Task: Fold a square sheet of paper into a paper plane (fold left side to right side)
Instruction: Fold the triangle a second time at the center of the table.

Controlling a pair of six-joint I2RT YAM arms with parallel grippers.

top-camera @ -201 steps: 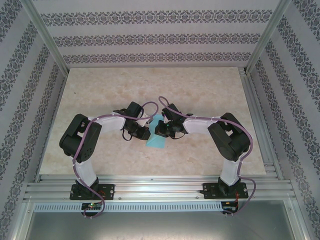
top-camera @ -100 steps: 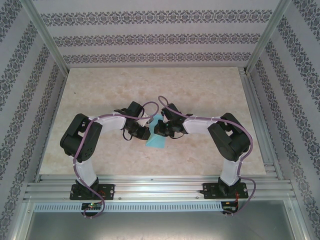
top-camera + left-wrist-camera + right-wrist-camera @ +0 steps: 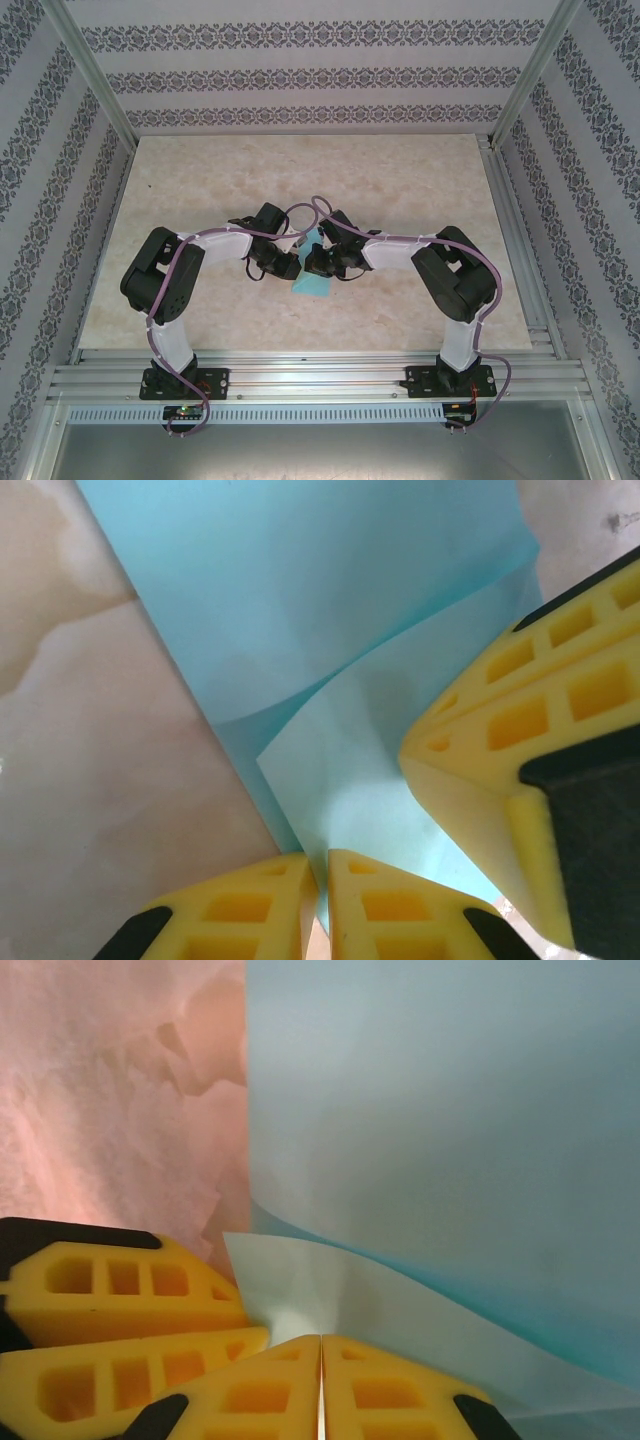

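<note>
The light turquoise square sheet of paper lies at the middle of the table between the two arms, with one layer lifted off the one below. My left gripper is slightly open at the near edge of a curled layer. Its yellow fingers straddle that edge. My right gripper is shut on a pale corner flap, right beside the left one. The right gripper's yellow finger rests over the paper. The left gripper's fingers sit just beside the flap. A paper plane is out of view.
The marble-patterned table is walled by patterned panels on three sides. An aluminium rail holding both arm bases runs along the near edge. Purple cables loop over both wrists.
My right gripper has shifted slightly left toward the left gripper, carrying its pinched flap. The left arm has stayed put.
</note>
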